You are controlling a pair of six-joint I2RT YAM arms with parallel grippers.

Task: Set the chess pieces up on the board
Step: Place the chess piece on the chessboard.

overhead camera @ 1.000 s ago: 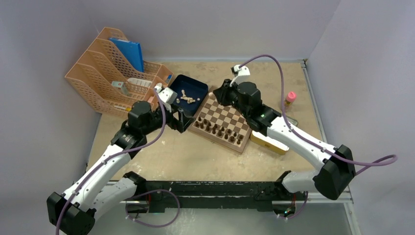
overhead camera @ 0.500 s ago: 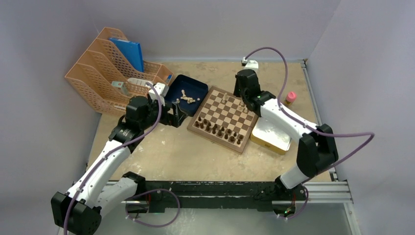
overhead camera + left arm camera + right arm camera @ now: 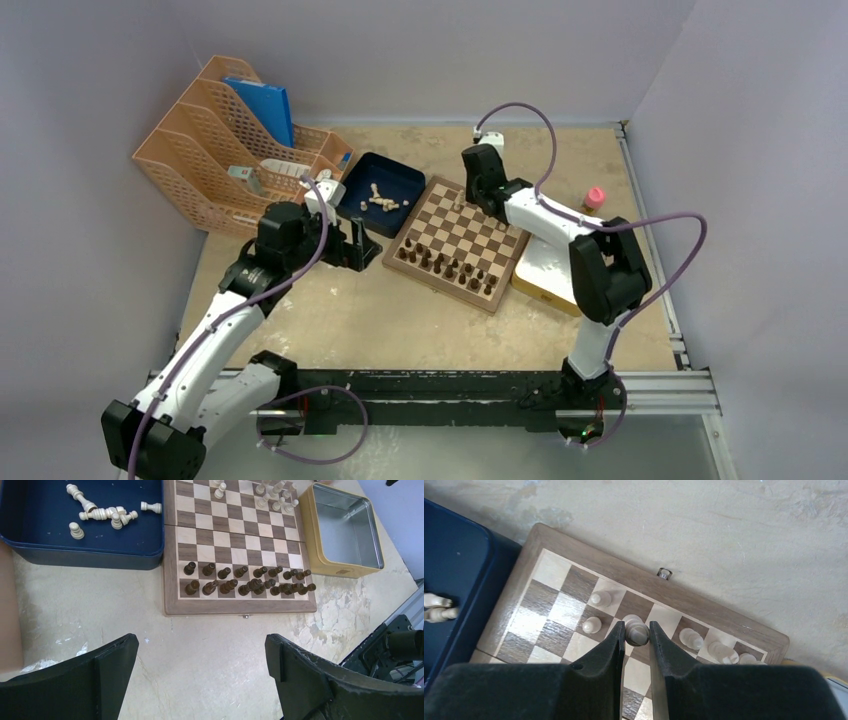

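My right gripper (image 3: 634,630) grips one light piece (image 3: 637,628) narrowly over the board's (image 3: 724,617) 12 o'clock rows, where some chess pieces (image 3: 592,625) already stand; my left gripper (image 3: 201,645) hangs wide and empty, and several more lie in the blue tray (image 3: 85,559) at the board's 10 o'clock.

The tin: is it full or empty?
Empty: the tin shows a bare metal bottom in the left wrist view, nothing inside.

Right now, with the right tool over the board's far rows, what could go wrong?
The right tool is shut on a light piece with other light pieces close on both sides; opening wide may knock them. I cannot tell whether the piece sits flat on the board, so it may topple on release.
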